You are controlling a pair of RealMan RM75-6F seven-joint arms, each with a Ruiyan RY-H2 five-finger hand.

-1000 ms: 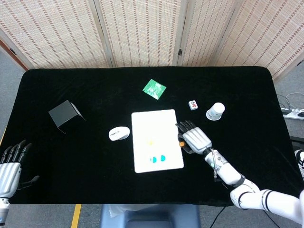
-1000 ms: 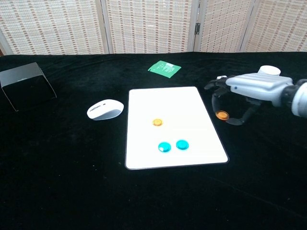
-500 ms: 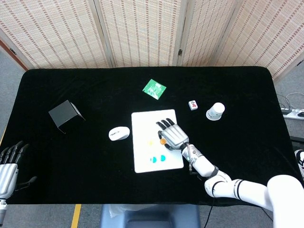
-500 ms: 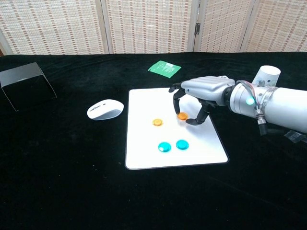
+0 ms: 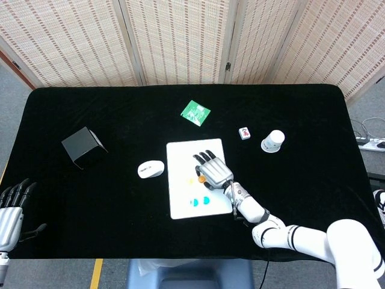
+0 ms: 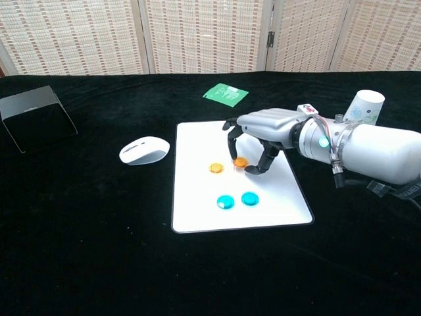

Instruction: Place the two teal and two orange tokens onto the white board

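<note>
Far left, left hand [image 5: 12, 208] idles at the table's near-left edge, fingers apart, holding nothing, well away from the work. Next right, black box [image 6: 36, 118] on the black tablecloth [image 6: 85, 263], then a white computer mouse [image 6: 144, 150] just beside the left edge of the white board [image 6: 197, 210]. On the board: 1 orange token [image 6: 216, 168] lies flat near the middle, 2 teal tokens [image 6: 225, 201] side by side nearer the front edge, close but whether touching is hard to tell. Just right of the lying orange one, the second orange token [image 6: 241, 162] is pinched between fingertips of the right hand [image 6: 263, 131], which arches over the board's upper middle; token looks at or barely above the board surface, cannot tell contact for sure. Behind the board a green packet [image 6: 225, 93]; further right a small white tile with red marking [image 5: 244, 133] and a white paper cup [image 5: 272, 141], both off the board. Step in hand, by my read: placing token 4 of 4, so the task is nearly done. Next move likely calls for letting the fingers part so the token drops flat beside its orange twin, then lifting the hand straight up without nudging the 3 already placed.
</note>
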